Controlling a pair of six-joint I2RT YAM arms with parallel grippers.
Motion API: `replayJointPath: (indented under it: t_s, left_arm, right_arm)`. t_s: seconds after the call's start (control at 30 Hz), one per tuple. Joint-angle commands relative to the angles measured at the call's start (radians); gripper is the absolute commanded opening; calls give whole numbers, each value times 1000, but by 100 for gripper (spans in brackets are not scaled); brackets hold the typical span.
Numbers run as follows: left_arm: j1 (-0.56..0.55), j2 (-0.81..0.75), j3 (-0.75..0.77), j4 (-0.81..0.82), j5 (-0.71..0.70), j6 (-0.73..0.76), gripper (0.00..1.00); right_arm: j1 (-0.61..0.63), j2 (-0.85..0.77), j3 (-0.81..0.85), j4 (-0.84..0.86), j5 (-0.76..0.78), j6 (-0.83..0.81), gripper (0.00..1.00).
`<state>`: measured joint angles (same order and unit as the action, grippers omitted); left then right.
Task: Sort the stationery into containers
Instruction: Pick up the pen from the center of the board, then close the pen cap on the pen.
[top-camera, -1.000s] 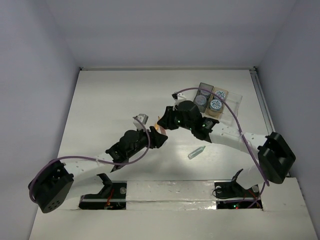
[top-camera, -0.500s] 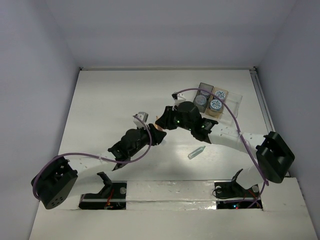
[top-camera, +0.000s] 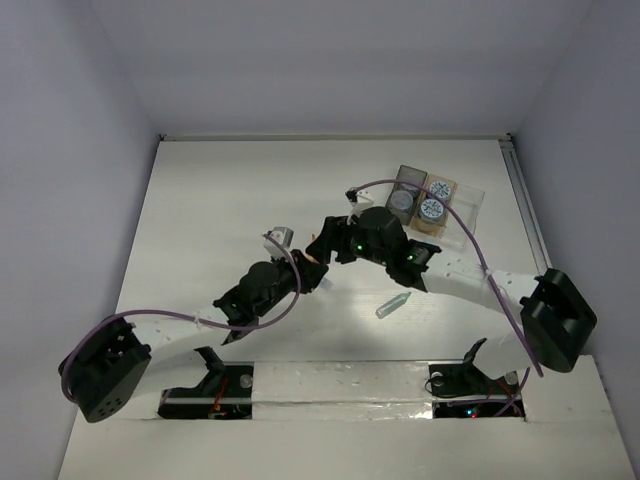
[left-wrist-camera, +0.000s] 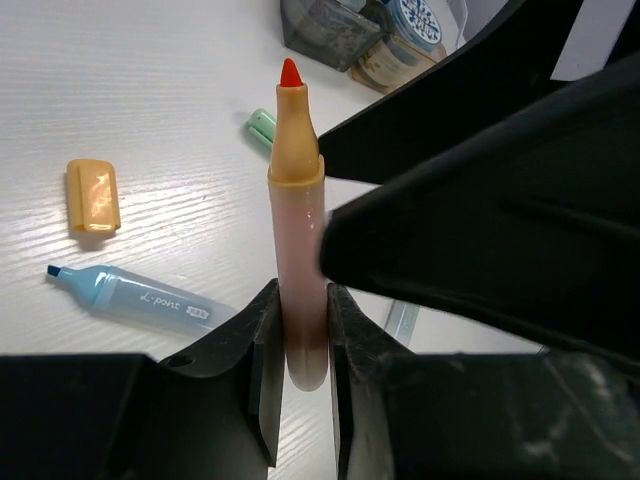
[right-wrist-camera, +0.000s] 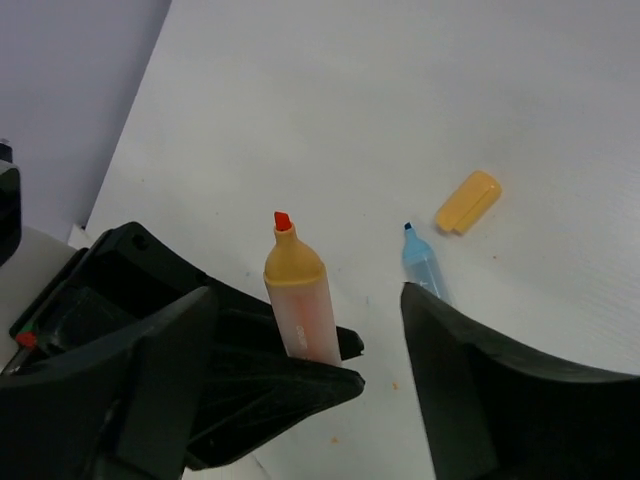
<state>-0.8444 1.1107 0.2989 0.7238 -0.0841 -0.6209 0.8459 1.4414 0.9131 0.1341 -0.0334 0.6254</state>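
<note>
My left gripper (left-wrist-camera: 300, 340) is shut on the lower barrel of a salmon highlighter (left-wrist-camera: 297, 250), held upright with its orange collar and red tip uncapped. My right gripper (right-wrist-camera: 308, 325) stands open, its fingers wide on either side of that same highlighter (right-wrist-camera: 300, 300) without touching it. The two grippers meet mid-table (top-camera: 318, 255). On the table lie an orange cap (left-wrist-camera: 92, 196), an uncapped light blue highlighter (left-wrist-camera: 130, 295) and a mint green stick (top-camera: 393, 305). The containers stand at the back right: dark grey (top-camera: 409, 176), tan (top-camera: 443, 185), clear (top-camera: 470, 205).
Two round jars with patterned tops (top-camera: 400, 205) (top-camera: 431, 209) sit in the trays, just behind the right arm's wrist. White walls close the table on three sides. A raised white ledge (top-camera: 340, 385) with both arm bases runs along the near edge.
The left gripper closed onto the salmon highlighter while the right gripper opened and let go of it. Both arms shifted slightly.
</note>
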Motion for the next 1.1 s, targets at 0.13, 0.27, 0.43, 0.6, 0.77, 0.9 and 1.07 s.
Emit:
replayJointPath:
  t_s: [0.13,0.27,0.43,0.6,0.77,0.9,1.07]
  left_arm:
    - [37,-179,-56,-127,-107,55,0]
    - [76,-287,-67,-208,-112,55,0]
    - [85,-440,-63,-322,-141,88,0]
    - [94,-474,-75,-374,-181,138,0]
    - [103,-497,-118,-294,-63,206,0]
    - [103,-515,-136,-244,33,233,0]
    - [103,-508,-145,-199,125,240,0]
  right_arm:
    - [-45,-177,14,-67,27,-88,87]
    - [-57,-147,13,-108,82,-96,35]
    - [-57,14,88,-131,107,-93,17]
    - [-44,233,251,-266,139,-144,62]
    - [-7,387,381,-321,176,-136,71]
    - [-7,487,447,-363,211,-127,71]
    - [-7,566,506,-393,233,-119,63]
